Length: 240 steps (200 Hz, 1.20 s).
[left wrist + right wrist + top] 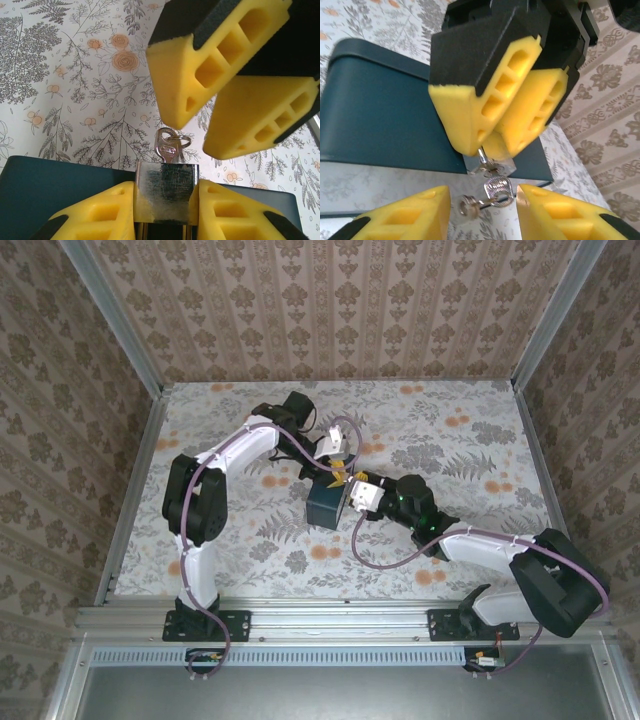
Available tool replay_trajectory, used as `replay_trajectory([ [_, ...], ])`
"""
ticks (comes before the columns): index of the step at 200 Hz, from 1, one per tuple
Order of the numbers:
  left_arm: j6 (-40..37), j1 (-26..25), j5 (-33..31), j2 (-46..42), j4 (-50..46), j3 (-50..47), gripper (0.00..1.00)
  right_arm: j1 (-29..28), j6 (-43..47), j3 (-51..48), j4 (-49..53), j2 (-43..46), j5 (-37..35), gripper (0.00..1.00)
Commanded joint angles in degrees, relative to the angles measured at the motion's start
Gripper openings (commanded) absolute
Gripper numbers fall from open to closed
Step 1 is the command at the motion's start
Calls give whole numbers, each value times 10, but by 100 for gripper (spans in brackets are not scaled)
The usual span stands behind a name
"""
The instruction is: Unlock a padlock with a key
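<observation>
My left gripper [165, 200] is shut on the small silver-coloured padlock [165, 192], one yellow finger against each side of its body. A silver key [167, 149] with a ring stands in the padlock's keyhole. In the right wrist view the key's head [498, 188] lies between the fingers of my open right gripper [482, 200], with a gap on each side. The padlock [474, 164] sits just beyond it, under the left gripper [487, 150]. In the top view both grippers, left [335, 465] and right [352, 490], meet at mid-table.
A dark blue box [325, 505] lies on the flowered tablecloth right under the two grippers; it also shows behind the padlock [50, 190] and beside it [385, 115]. Patterned walls close the table at the back and both sides.
</observation>
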State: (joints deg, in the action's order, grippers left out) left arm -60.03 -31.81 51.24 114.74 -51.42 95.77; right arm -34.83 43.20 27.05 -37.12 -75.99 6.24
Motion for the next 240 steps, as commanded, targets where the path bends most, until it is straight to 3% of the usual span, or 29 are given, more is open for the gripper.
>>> replay_trajectory([
  [1, -11, 3, 24, 9, -22, 15, 28, -2, 41, 17, -6, -12, -27, 41],
  [128, -12, 3, 26, 9, -25, 15, 27, -3, 64, 44, -19, -69, -36, 27],
  [155, -11, 3, 26, 9, -24, 15, 27, -1, 57, 44, -10, -63, -30, 21],
  [182, -9, 3, 25, 9, -23, 14, 26, 3, 43, 45, 24, -45, -20, 9],
  [240, -11, 3, 26, 7, -21, 13, 26, 40, -46, 72, 132, -1, 75, 1],
])
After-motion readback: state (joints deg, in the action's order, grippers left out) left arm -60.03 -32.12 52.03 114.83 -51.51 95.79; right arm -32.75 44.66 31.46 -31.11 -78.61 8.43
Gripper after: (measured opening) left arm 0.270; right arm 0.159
